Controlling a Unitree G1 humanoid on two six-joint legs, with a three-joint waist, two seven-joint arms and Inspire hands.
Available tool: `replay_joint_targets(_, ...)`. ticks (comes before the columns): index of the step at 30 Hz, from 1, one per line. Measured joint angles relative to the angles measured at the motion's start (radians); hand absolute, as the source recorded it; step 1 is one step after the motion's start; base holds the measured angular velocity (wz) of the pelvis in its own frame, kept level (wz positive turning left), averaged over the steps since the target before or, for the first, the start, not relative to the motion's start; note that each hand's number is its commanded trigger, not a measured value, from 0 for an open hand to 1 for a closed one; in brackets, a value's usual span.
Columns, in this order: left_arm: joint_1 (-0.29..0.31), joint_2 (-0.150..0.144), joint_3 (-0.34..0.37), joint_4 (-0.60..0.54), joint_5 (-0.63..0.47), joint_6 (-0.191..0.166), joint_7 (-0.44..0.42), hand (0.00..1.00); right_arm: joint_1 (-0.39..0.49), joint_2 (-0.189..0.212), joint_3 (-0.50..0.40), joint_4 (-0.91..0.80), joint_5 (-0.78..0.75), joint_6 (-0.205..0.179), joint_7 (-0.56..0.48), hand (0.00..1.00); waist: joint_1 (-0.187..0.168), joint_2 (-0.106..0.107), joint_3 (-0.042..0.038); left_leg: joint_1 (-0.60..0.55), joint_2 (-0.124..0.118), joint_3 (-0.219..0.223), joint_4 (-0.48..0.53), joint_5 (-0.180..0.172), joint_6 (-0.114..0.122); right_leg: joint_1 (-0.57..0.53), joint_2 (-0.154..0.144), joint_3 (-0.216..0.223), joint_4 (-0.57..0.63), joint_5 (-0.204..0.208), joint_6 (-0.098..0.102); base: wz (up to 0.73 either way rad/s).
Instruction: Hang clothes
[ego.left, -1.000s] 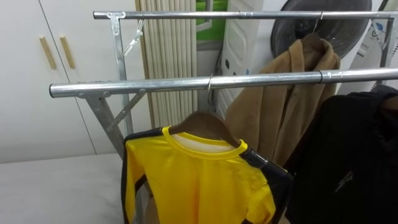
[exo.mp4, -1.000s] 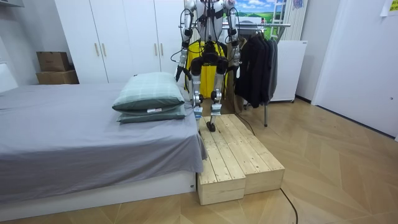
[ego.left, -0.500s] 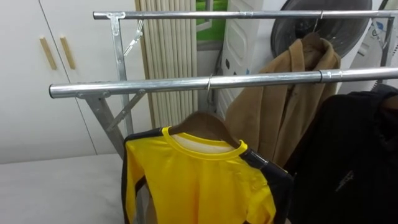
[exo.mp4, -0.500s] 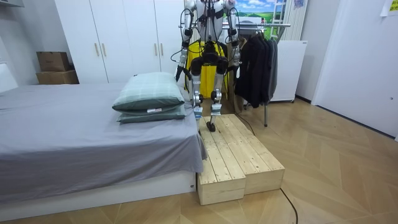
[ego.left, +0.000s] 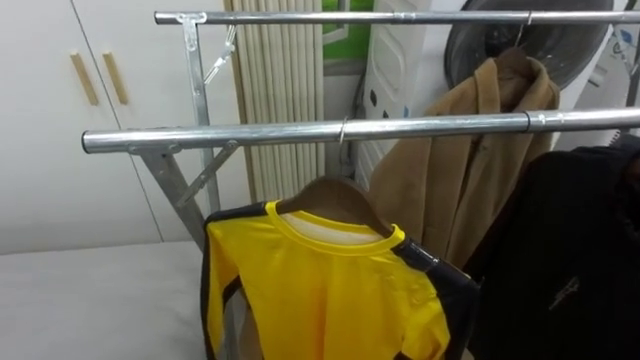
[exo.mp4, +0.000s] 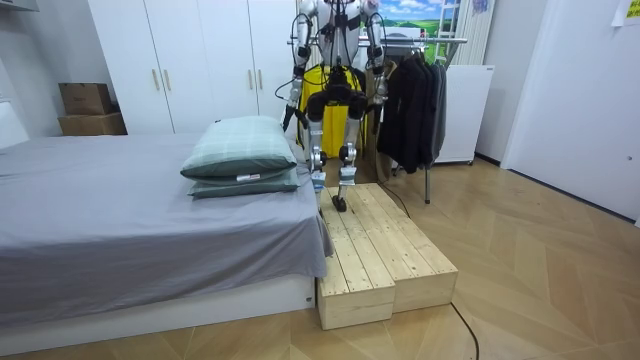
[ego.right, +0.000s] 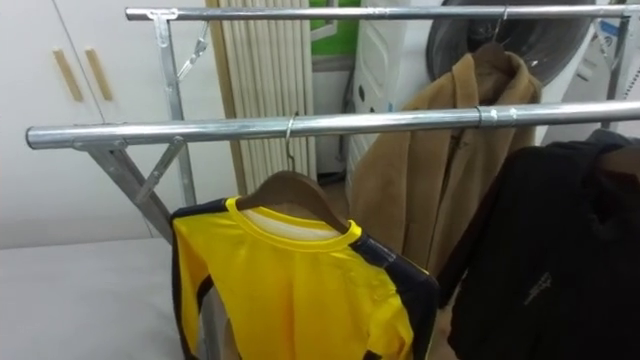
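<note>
**A:** Which step is this? The robot's standing on the platform (exo.mp4: 385, 255), right up against the rail (ego.left: 300, 133).

**B:** I'd say the hanging part is pretty much done for this one. There's a black jacket (ego.left: 570, 260) under the rail's right end and a tan coat (ego.left: 470, 160) behind the rail on the back bar (ego.left: 400, 17). The yellow shirt (ego.left: 320, 300) hangs under the rail's middle on a wooden hanger (ego.left: 335, 195), with the hook (ego.left: 342, 130) over the rail.

**A:** Hands?

**B:** The left hand (exo.mp4: 290, 120) and right hand (exo.mp4: 383, 115) sit well below the rail. They're too tiny in the room view, so I honestly can't tell if they're apart or closed. Nothing's up at the hanger though.

**A:** Next move?

**B:** My guess is it makes sure the hook sits square on the rail, then goes for another garment. It'll need to back away without snagging the shirt.
</note>
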Motion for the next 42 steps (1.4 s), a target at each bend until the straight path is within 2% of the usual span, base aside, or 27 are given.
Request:
replay_joint_targets(3, -0.005, 0.005, -0.007, 0.006, 0.04, -0.013, -0.003, 0.0, -0.009, -0.005, -0.001, 0.001, -0.066, -0.001, 0.003, 0.0, 0.008, 0.001, 0.0004, -0.035, -0.002, -0.05, 0.025, 0.001, -0.002, -0.009, -0.023, -0.077, 0.002, -0.017, -0.004, 0.6)
replay_joint_targets(4, -0.005, 0.004, -0.007, 0.006, 0.042, -0.013, -0.003, 0.0, -0.016, -0.006, -0.001, 0.002, -0.08, -0.001, 0.004, 0.0, 0.01, 0.001, 0.0001, -0.046, -0.006, -0.054, 0.033, 0.002, -0.004, -0.014, -0.029, -0.094, 0.004, -0.021, -0.003, 0.85)
replay_joint_targets(6, -0.019, 0.003, -0.02, -0.006, 0.042, -0.008, -0.01, 0.0, -0.037, -0.007, 0.001, 0.012, -0.101, -0.001, 0.004, 0.0, 0.007, 0.003, 0.0024, -0.083, -0.005, -0.047, 0.055, 0.016, -0.012, -0.02, -0.057, -0.173, 0.003, -0.04, 0.003, 1.1)
replay_joint_targets(7, -0.02, 0.003, -0.025, -0.008, 0.042, -0.007, -0.012, 0.0, -0.041, -0.007, 0.003, 0.016, -0.107, -0.001, 0.004, 0.0, 0.008, 0.003, 0.0025, -0.09, -0.002, -0.03, 0.059, 0.021, -0.015, -0.023, -0.065, -0.195, 0.002, -0.045, 0.002, 1.18)
replay_joint_targets(10, -0.027, 0.005, -0.045, -0.019, 0.045, 0.005, -0.025, 0.0, -0.055, -0.01, 0.007, 0.018, -0.118, 0.0, 0.001, 0.0, 0.005, -0.004, 0.0041, -0.14, 0.012, 0.051, 0.095, 0.044, -0.021, -0.027, -0.107, -0.329, 0.002, -0.073, -0.007, 1.3)
replay_joint_targets(12, -0.038, 0.0, -0.054, -0.022, 0.057, 0.021, -0.044, 0.0, -0.054, -0.01, -0.011, 0.019, -0.118, 0.017, -0.017, 0.0, 0.006, 0.011, 0.0043, -0.154, 0.042, 0.192, 0.188, 0.026, -0.003, -0.031, -0.144, -0.439, 0.023, -0.103, -0.005, 1.66)
replay_joint_targets(13, -0.039, 0.0, -0.055, -0.023, 0.06, 0.027, -0.052, 0.0, -0.056, -0.014, -0.014, 0.019, -0.116, 0.024, -0.029, 0.0, 0.005, 0.013, 0.0056, -0.141, 0.046, 0.237, 0.215, 0.021, 0.005, -0.032, -0.165, -0.494, 0.04, -0.119, -0.003, 1.47)
replay_joint_targets(14, -0.039, 0.001, -0.055, -0.023, 0.061, 0.029, -0.056, 0.0, -0.056, -0.017, -0.014, 0.019, -0.116, 0.024, -0.034, 0.0, 0.003, 0.013, 0.0056, -0.131, 0.049, 0.258, 0.221, 0.02, 0.005, -0.032, -0.175, -0.521, 0.05, -0.126, 0.002, 1.55)
replay_joint_targets(15, -0.042, 0.004, -0.055, -0.025, 0.065, 0.035, -0.067, 0.0, -0.06, -0.018, -0.014, 0.019, -0.119, 0.026, -0.036, 0.0, -0.003, 0.014, 0.0058, -0.122, 0.059, 0.283, 0.243, 0.01, 0.001, -0.034, -0.19, -0.579, 0.062, -0.138, 0.008, 1.59)
replay_joint_targets(17, -0.041, 0.007, -0.055, -0.034, 0.074, 0.043, -0.079, 0.0, -0.065, -0.022, -0.022, 0.024, -0.118, 0.03, -0.035, 0.0, -0.014, 0.014, 0.0074, -0.108, 0.056, 0.287, 0.246, -0.012, 0.006, -0.03, -0.198, -0.65, 0.069, -0.153, 0.013, 1.53)
replay_joint_targets(20, -0.033, 0.009, -0.056, -0.04, 0.073, 0.047, -0.092, 0.0, -0.068, -0.02, -0.023, 0.026, -0.103, 0.03, -0.036, 0.0, -0.019, 0.016, 0.0075, -0.08, 0.05, 0.293, 0.168, -0.046, 0.012, -0.03, -0.206, -0.769, 0.089, -0.166, 0.017, 1.12)
replay_joint_targets(22, -0.029, 0.012, -0.055, -0.041, 0.072, 0.049, -0.086, 0.0, -0.067, -0.01, -0.021, 0.034, -0.072, 0.033, -0.043, 0.0, -0.008, -0.002, 0.0063, -0.064, 0.048, 0.307, 0.094, -0.065, 0.008, -0.034, -0.226, -0.821, 0.114, -0.178, 0.043, 0.85)
replay_joint_targets(23, -0.027, 0.013, -0.055, -0.039, 0.072, 0.05, -0.085, 0.0, -0.071, -0.007, -0.019, 0.035, -0.065, 0.033, -0.043, 0.0, 0.001, 0.0, 0.0029, -0.062, 0.058, 0.312, 0.082, -0.066, 0.006, -0.036, -0.226, -0.821, 0.123, -0.176, 0.07, 0.27)
replay_joint_targets(24, -0.028, 0.012, -0.055, -0.031, 0.072, 0.051, -0.085, 0.0, -0.071, -0.005, -0.011, 0.035, -0.048, 0.033, -0.042, 0.0, 0.013, 0.021, -0.0073, -0.062, 0.076, 0.319, 0.067, -0.066, 0.006, -0.047, -0.232, -0.791, 0.158, -0.162, 0.103, 0.3)
replay_joint_targets(25, -0.028, 0.014, -0.054, -0.029, 0.073, 0.051, -0.085, 0.0, -0.067, -0.003, -0.013, 0.036, -0.039, 0.034, -0.04, 0.0, 0.005, 0.019, -0.0069, -0.059, 0.079, 0.322, 0.065, -0.066, 0.006, -0.052, -0.26, -0.779, 0.196, -0.175, 0.081, 0.93)
replay_joint_targets(26, -0.031, 0.028, -0.056, -0.02, 0.09, 0.051, -0.079, 0.0, -0.041, -0.005, -0.016, 0.041, -0.023, 0.035, -0.037, 0.0, -0.008, -0.009, -0.0073, -0.041, 0.077, 0.36, 0.063, -0.061, -0.012, -0.064, -0.351, -0.738, 0.292, -0.228, 0.055, 1.29)
replay_joint_targets(27, -0.038, 0.048, -0.052, -0.019, 0.107, 0.051, -0.069, 0.0, -0.041, -0.005, -0.028, 0.056, 0.006, 0.044, -0.035, 0.0, -0.004, -0.049, -0.0022, -0.034, 0.063, 0.383, 0.094, -0.044, -0.042, -0.083, -0.382, -0.679, 0.348, -0.276, 0.102, 1.07)
replay_joint_targets(28, -0.036, 0.046, -0.05, -0.02, 0.108, 0.052, -0.068, 0.0, -0.046, -0.011, -0.031, 0.06, 0.007, 0.043, -0.036, 0.0, 0.01, -0.041, -0.006, -0.034, 0.066, 0.385, 0.109, -0.044, -0.044, -0.078, -0.38, -0.681, 0.347, -0.281, 0.11, 0.21)
replay_joint_targets(29, -0.015, 0.037, -0.046, -0.017, 0.108, 0.054, -0.07, 0.0, -0.068, -0.024, -0.027, 0.076, 0.004, 0.04, -0.04, 0.0, 0.038, -0.012, -0.0022, -0.033, 0.071, 0.381, 0.116, -0.047, -0.038, -0.062, -0.36, -0.678, 0.321, -0.27, 0.125, -0.22)
replay_joint_targets(30, -0.002, 0.036, -0.031, -0.01, 0.109, 0.068, -0.07, 0.0, -0.084, -0.021, -0.015, 0.09, 0.004, 0.033, -0.04, 0.0, 0.042, -0.006, -0.0038, -0.033, 0.071, 0.372, 0.117, -0.056, -0.02, -0.05, -0.35, -0.685, 0.295, -0.259, 0.131, -0.07)
replay_joint_targets(34, 0.013, 0.025, -0.008, -0.005, 0.106, 0.107, -0.079, 0.0, -0.066, -0.004, 0.0, 0.093, -0.001, 0.046, -0.036, 0.0, 0.035, -0.008, -0.0035, -0.05, 0.073, 0.299, 0.108, -0.055, -0.017, 0.009, -0.345, -0.739, 0.243, -0.224, 0.143, 0.45)
replay_joint_targets(35, 0.015, 0.017, -0.011, -0.005, 0.105, 0.115, -0.083, 0.0, -0.056, 0.0, 0.004, 0.093, 0.004, 0.052, -0.039, 0.0, 0.033, -0.008, -0.004, -0.052, 0.072, 0.268, 0.107, -0.041, -0.012, 0.031, -0.343, -0.762, 0.224, -0.207, 0.144, 0.54)
replay_joint_targets(37, 0.014, 0.015, -0.012, -0.005, 0.105, 0.122, -0.083, 0.0, -0.056, 0.005, 0.007, 0.092, 0.006, 0.064, -0.047, 0.0, 0.033, -0.003, -0.0049, -0.057, 0.071, 0.234, 0.107, -0.025, -0.009, 0.056, -0.332, -0.764, 0.2, -0.179, 0.152, 0.6)
replay_joint_targets(38, 0.011, 0.019, -0.011, -0.005, 0.105, 0.125, -0.082, 0.0, -0.054, 0.01, 0.007, 0.092, 0.001, 0.065, -0.047, 0.0, 0.021, -0.009, -0.0037, -0.059, 0.064, 0.195, 0.106, -0.019, -0.001, 0.081, -0.317, -0.714, 0.174, -0.166, 0.167, 1.05)
replay_joint_targets(39, 0.006, 0.022, -0.008, -0.004, 0.105, 0.125, -0.082, 0.0, -0.053, 0.016, 0.004, 0.094, -0.003, 0.065, -0.047, 0.0, 0.002, -0.022, -0.0036, -0.063, 0.045, 0.152, 0.103, -0.007, 0.011, 0.104, -0.301, -0.605, 0.15, -0.163, 0.166, 1.21)
replay_joint_targets(41, -0.012, 0.021, -0.012, 0.001, 0.105, 0.12, -0.082, 0.0, -0.051, 0.017, -0.003, 0.094, -0.01, 0.065, -0.051, 0.0, -0.003, -0.032, -0.0028, -0.071, 0.014, 0.088, 0.104, -0.003, 0.026, 0.134, -0.275, -0.485, 0.115, -0.158, 0.159, 1.19)
replay_joint_targets(42, -0.02, 0.021, -0.013, 0.011, 0.105, 0.115, -0.082, 0.0, -0.05, 0.016, -0.004, 0.094, -0.01, 0.064, -0.057, 0.0, 0.001, -0.032, -0.0031, -0.076, -0.001, 0.051, 0.105, -0.002, 0.034, 0.154, -0.274, -0.474, 0.096, -0.151, 0.169, 1.01)
